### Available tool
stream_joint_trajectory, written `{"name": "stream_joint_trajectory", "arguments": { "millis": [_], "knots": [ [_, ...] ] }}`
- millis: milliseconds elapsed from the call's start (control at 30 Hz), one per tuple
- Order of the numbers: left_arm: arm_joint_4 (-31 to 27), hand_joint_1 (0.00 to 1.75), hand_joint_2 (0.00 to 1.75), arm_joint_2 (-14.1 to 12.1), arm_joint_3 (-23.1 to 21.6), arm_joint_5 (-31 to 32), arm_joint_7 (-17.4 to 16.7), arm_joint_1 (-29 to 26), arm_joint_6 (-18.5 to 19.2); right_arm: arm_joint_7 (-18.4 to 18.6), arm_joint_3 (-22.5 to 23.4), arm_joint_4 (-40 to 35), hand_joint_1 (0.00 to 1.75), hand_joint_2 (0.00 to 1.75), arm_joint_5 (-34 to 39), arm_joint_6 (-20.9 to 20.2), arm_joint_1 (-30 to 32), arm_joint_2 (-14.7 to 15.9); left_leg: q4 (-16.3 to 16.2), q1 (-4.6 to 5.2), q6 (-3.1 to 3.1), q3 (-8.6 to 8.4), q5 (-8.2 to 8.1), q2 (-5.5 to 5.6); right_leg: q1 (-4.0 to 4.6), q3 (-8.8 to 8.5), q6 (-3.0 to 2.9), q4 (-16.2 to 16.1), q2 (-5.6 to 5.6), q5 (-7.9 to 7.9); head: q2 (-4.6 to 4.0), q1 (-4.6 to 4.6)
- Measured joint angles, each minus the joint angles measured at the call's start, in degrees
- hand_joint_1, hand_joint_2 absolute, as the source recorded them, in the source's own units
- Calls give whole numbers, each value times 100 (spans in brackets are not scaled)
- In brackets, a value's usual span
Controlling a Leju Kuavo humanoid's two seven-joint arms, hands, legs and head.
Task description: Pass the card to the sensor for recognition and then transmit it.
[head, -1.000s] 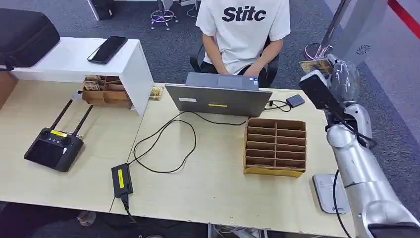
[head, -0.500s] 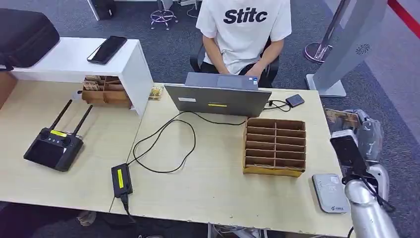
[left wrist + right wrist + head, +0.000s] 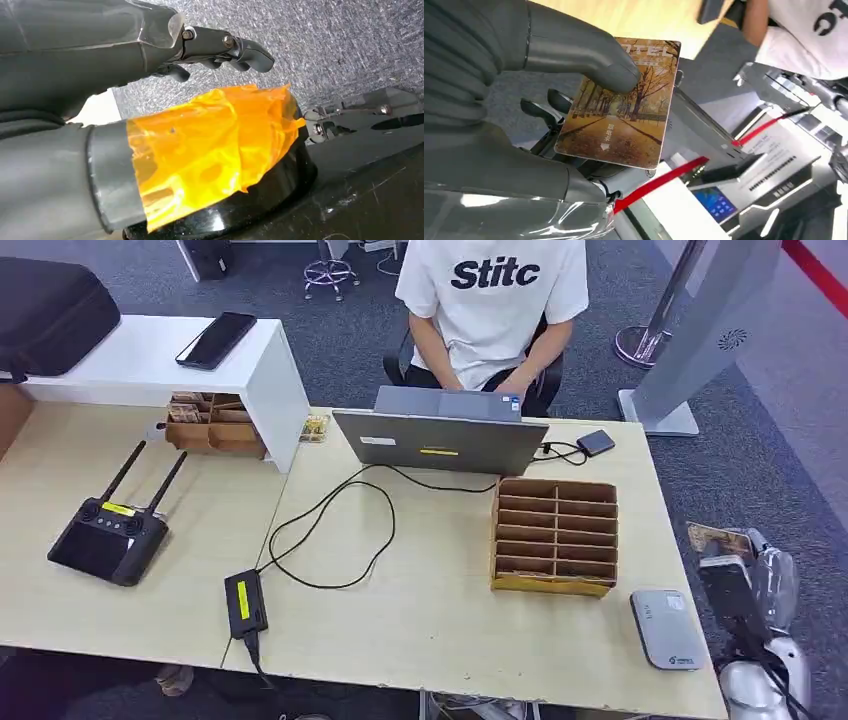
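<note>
Right robot hand pinches the card beyond the worktop edge, near the grey sensor; left robot hand holds nothing, fingers open.

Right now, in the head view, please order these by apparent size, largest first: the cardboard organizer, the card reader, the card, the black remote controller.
1. cardboard organizer
2. black remote controller, antennas included
3. card reader
4. card, held by the right hand and seen at an angle, so it may look smaller

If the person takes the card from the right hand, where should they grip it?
By the free bottom edge of the card, from the side away from the right hand. The thumb pins the upper face and fingers back it, leaving that end open.
</note>
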State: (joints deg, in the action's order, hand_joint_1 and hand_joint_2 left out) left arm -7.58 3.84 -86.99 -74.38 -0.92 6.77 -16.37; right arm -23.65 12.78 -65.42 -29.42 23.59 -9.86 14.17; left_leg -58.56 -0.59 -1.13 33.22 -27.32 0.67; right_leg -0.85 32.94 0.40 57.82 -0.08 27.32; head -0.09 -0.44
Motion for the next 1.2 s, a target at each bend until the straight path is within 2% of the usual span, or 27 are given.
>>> {"name": "stream_joint_trajectory", "arguments": {
  "millis": [700, 1200],
  "knots": [
    [0, 0, 0, 20, 2, -92, 11, -14, -42, -35, 451, 632, 175, 175, 129, -29, 355, -293, 0, 0, 0, 1, 0, -1, 0, 2, 0, 0, 1, 0, 0, 0],
    [0, 0, 0, 22, 2, -107, 26, -33, -46, -33, 488, 684, 175, 175, 166, -103, 498, -374, 0, 0, 0, 1, 0, -1, 0, 2, 0, 0, 1, 0, 0, 0]
  ]
}}
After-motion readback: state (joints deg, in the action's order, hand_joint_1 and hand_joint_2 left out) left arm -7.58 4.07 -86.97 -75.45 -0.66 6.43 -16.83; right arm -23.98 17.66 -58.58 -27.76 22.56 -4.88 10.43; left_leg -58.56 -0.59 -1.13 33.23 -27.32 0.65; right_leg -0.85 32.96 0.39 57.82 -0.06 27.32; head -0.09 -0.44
